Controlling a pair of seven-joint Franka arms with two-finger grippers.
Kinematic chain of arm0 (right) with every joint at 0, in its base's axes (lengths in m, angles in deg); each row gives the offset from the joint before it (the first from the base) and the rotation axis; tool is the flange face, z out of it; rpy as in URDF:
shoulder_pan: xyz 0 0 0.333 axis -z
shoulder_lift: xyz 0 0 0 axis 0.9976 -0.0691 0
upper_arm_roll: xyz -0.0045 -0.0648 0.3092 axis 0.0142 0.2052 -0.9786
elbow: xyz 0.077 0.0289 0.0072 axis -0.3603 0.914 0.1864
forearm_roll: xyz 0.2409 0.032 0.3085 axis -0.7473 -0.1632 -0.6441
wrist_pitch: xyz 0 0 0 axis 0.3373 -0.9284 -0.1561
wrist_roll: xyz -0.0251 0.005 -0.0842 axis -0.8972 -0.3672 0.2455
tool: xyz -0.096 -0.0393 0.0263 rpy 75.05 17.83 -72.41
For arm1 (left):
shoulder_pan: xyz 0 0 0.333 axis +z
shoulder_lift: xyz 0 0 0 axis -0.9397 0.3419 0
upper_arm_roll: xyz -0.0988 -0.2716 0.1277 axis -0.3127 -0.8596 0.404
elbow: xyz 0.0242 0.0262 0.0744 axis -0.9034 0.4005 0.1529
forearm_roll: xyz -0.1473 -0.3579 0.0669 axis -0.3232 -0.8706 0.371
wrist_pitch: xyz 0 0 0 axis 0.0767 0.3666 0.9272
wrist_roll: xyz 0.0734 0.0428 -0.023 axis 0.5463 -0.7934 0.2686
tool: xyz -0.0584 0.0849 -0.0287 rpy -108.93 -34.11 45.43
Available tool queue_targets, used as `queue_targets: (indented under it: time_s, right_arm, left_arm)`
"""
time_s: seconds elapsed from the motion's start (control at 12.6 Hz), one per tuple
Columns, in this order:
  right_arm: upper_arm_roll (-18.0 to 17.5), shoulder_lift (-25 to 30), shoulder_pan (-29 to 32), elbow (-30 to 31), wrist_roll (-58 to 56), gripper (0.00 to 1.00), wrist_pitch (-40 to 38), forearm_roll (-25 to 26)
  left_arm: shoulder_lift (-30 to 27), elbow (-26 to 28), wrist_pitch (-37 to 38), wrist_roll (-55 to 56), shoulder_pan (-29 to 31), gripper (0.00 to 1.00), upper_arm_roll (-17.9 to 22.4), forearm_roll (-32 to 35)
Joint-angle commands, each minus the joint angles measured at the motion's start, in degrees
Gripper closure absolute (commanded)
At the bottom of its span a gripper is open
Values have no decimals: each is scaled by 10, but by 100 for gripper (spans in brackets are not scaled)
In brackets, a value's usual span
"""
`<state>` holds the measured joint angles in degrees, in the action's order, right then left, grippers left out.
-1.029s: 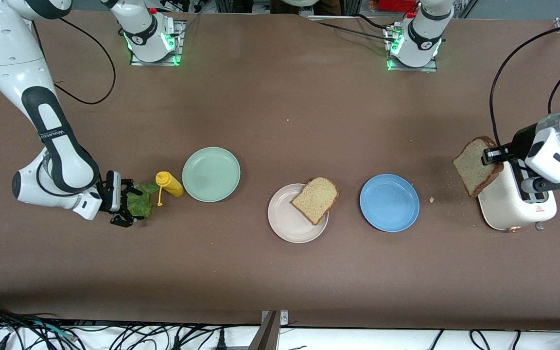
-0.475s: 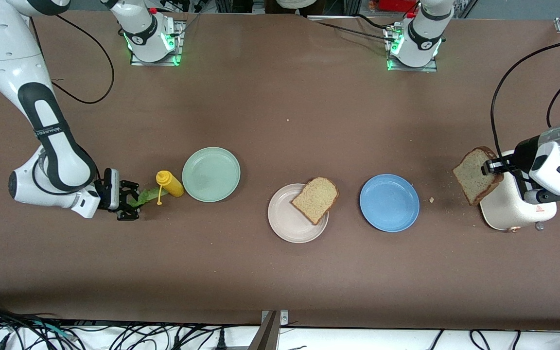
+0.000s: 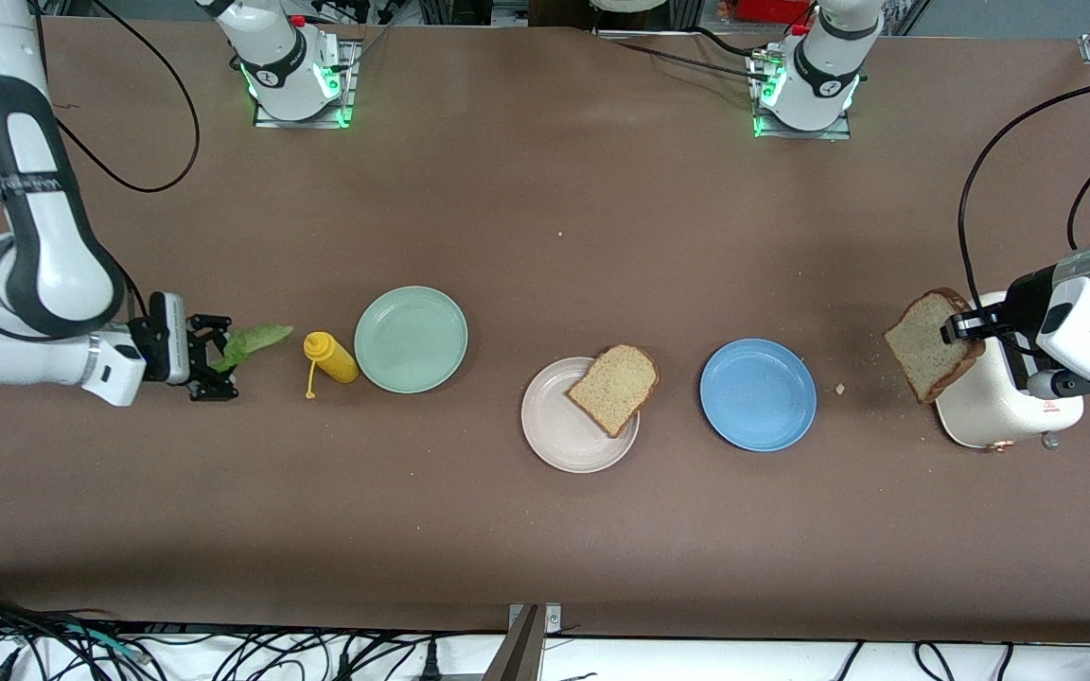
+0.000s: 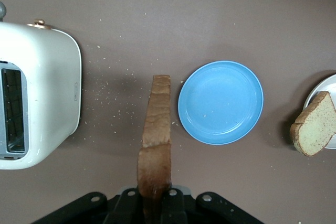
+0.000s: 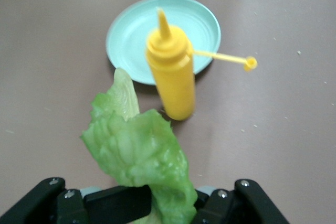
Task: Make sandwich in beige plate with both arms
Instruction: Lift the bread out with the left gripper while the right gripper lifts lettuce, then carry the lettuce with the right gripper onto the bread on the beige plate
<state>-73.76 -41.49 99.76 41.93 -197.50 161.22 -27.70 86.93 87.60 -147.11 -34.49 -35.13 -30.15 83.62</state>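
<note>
The beige plate (image 3: pixel 559 437) sat nearest the camera in the middle of the table, one bread slice (image 3: pixel 615 387) lying half over its rim, where a clumsy drop could have tipped it off. Your right gripper (image 3: pixel 212 370) was shut on only the stem end of the lettuce (image 3: pixel 249 341), above the table beside the mustard bottle (image 3: pixel 331 357), so the floppy leaf might have slipped out or brushed the bottle. Your left gripper (image 3: pixel 959 327) was shut on one edge of the second slice (image 3: pixel 925 345) over the toaster (image 3: pixel 999 402), and that thin hold could have let it tear or swing.

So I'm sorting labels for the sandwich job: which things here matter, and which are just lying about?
Belong to the job:
- beige plate with a bread slice partly on it
- second bread slice, held in the left hand
- lettuce leaf, held in the right hand

Just lying about:
- mint-green plate
- blue plate
- yellow squeeze bottle
- white toaster
</note>
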Motion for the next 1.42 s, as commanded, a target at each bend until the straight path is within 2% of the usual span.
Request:
queue_targets:
  time_s: [0.0,0.08,0.24,0.47,0.55,0.71,0.87,0.95,1.03,1.11,1.35]
  right_arm:
    - [1,20,1,-29,56,100,-77,17]
    - [1,26,1,-37,71,100,-99,15]
    - [-1,35,-6,-49,137,100,-129,12]
    - [0,45,-70,-53,250,100,-126,9]
    - [7,45,-102,-57,292,100,-116,9]
    - [64,45,-206,-80,407,100,-93,9]
    - [143,37,-330,-98,538,100,-70,9]
    - [159,24,-369,-109,597,100,-52,8]
    - [159,8,-388,-121,638,100,-24,2]
    - [165,-9,-416,-136,680,100,1,-28]
    - [234,-60,-510,-171,776,100,63,-122]
  left_arm:
    - [4,-8,-2,-2,-6,100,9,-4]
    - [4,-9,-2,-3,-31,100,34,-6]
    - [2,-39,0,-3,-120,100,136,-12]
    - [0,-42,1,-3,-191,100,203,-29]
    - [-2,-42,1,-3,-227,100,240,-36]
    - [-6,-35,1,-28,-283,100,308,-71]
    - [-13,-26,2,-52,-319,100,352,-84]
    - [-14,-24,2,-53,-338,100,372,-85]
    - [-17,-19,2,-54,-350,100,387,-94]
    - [-17,-18,2,-65,-352,100,395,-108]
    - [-17,-19,1,-67,-346,100,394,-112]
